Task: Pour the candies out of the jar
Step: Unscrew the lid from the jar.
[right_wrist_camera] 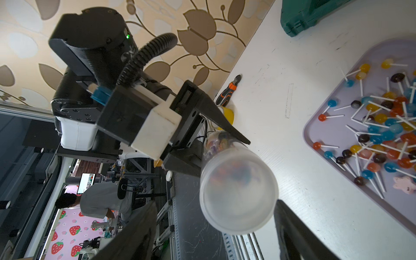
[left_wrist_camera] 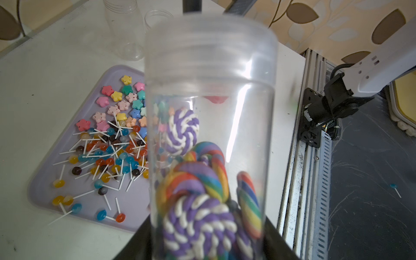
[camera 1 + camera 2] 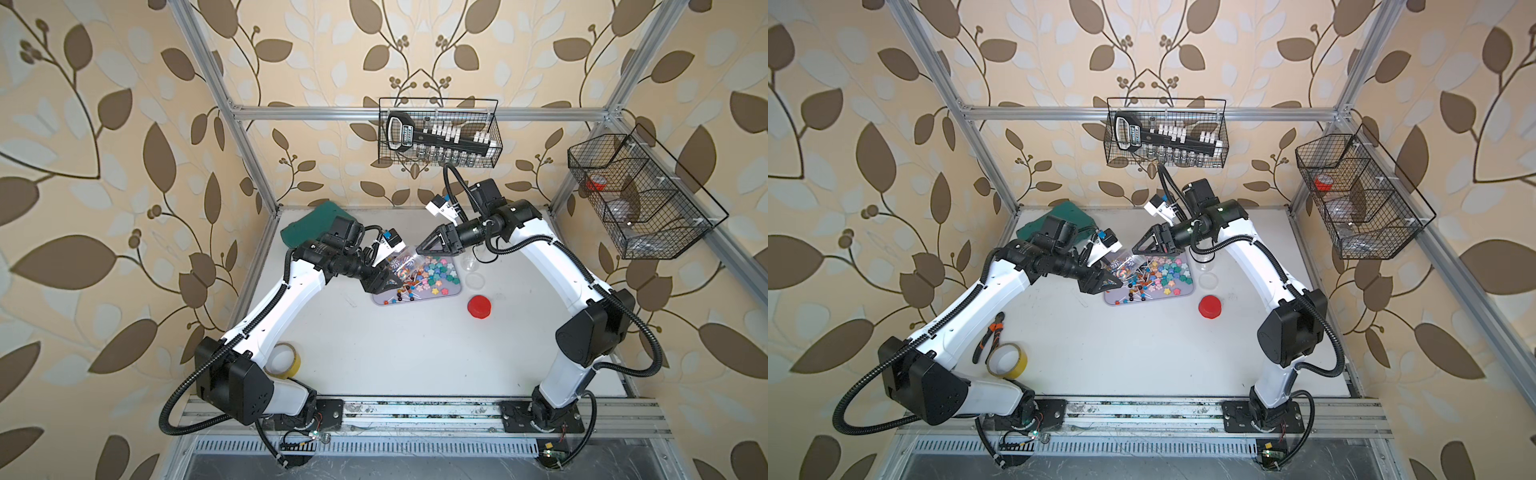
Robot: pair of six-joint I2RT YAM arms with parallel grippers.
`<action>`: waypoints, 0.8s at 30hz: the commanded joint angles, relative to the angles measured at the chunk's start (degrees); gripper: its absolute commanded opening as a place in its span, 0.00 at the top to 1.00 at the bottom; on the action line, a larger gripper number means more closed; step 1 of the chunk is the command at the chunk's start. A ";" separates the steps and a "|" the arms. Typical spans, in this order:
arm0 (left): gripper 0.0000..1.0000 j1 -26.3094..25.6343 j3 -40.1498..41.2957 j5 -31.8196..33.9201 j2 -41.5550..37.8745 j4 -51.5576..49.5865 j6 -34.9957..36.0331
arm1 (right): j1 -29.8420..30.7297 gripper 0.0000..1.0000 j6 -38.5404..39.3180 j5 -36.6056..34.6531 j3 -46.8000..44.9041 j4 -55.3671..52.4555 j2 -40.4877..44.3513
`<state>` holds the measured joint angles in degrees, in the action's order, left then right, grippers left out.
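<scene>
**Capped jar with swirl lollipops inside**

Frosted lid on the clear jar faces the right gripper, whose jaws stand wide either side of it; contact unclear. Left gripper clamps the jar's body, lifted over the purple tray of loose candies. Light, stiff, smooth plastic, likely slippery: grip the lid's rim squarely while the body is held firm.

I see my left gripper clamped on tilted clear jar, jar over lilac tray, candies spread across tray, my right gripper at jar's far end, red lid near tray on the table.
</scene>
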<state>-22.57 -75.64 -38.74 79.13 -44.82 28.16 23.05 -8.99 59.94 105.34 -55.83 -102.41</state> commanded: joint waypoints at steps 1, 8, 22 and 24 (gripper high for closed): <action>0.75 -0.38 -0.27 -2.43 -2.48 1.74 0.49 | 0.91 0.22 0.21 0.53 0.93 0.06 -1.93; 0.75 -0.38 -0.19 -3.36 -3.06 2.15 -0.02 | 1.00 0.23 0.47 0.44 1.68 0.07 -3.47; 0.75 -0.44 -0.08 -4.32 -2.96 2.38 -0.39 | 0.95 0.29 0.78 0.30 2.45 1.90 -3.40; 0.75 -0.38 -0.02 -4.32 -3.00 2.41 -0.43 | 1.01 0.30 0.73 0.53 2.50 2.08 -3.49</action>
<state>-22.55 -75.59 -39.99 78.17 -44.69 27.77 23.90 -8.78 59.99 106.15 -54.54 -105.56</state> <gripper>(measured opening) 0.550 0.705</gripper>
